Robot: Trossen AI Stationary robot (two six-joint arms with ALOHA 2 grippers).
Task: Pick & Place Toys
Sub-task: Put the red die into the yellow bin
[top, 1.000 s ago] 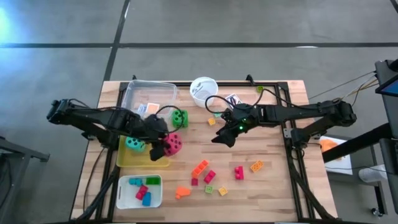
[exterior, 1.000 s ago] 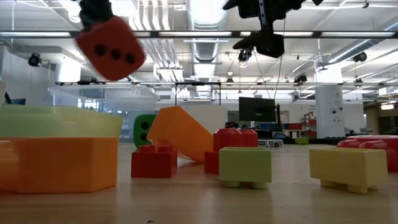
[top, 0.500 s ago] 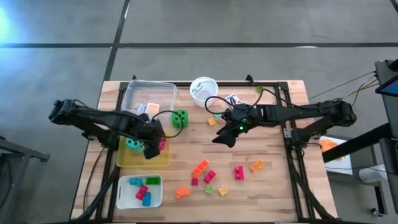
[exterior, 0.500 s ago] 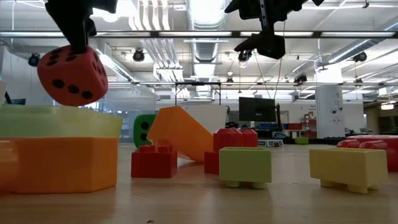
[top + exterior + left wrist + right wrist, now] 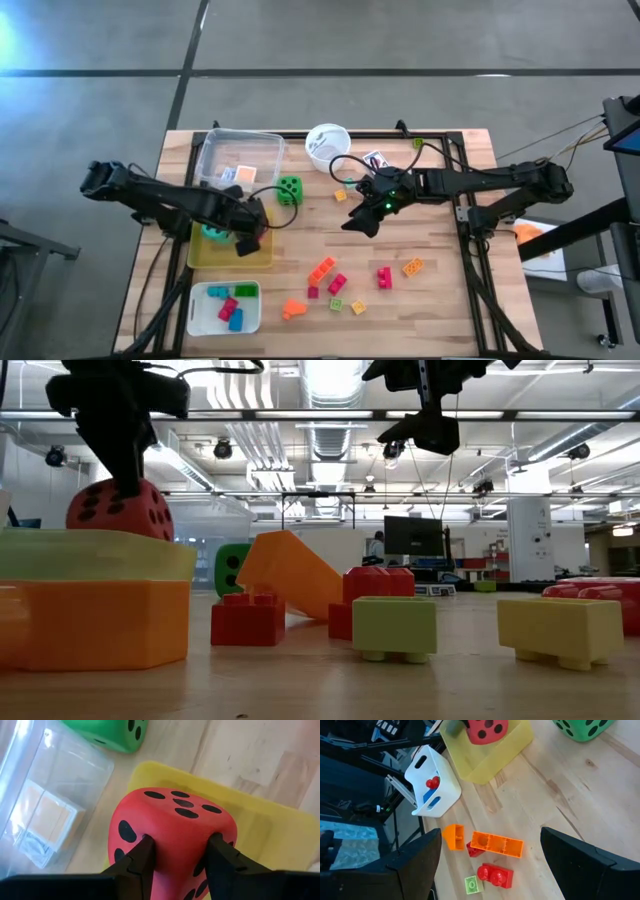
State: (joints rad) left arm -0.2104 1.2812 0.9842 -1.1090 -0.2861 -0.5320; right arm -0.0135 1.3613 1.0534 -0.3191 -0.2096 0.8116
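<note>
Gripping the red die, your left gripper holds it just above the yellow tray by the table's left edge, teal die alongside; whether it touches the floor I can't tell. Your right gripper waits mid-table, jaws spread and empty.

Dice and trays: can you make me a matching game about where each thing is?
Things:
1. red foam die
2. green foam die
3. teal foam die
4. white plastic tray

Places:
A. bare wood, beside the clear plastic tray
B. squeezed in the left claw
C. holding small blocks
D. lying in the yellow plastic tray

Pairs: 1-B, 2-A, 3-D, 4-C
</note>
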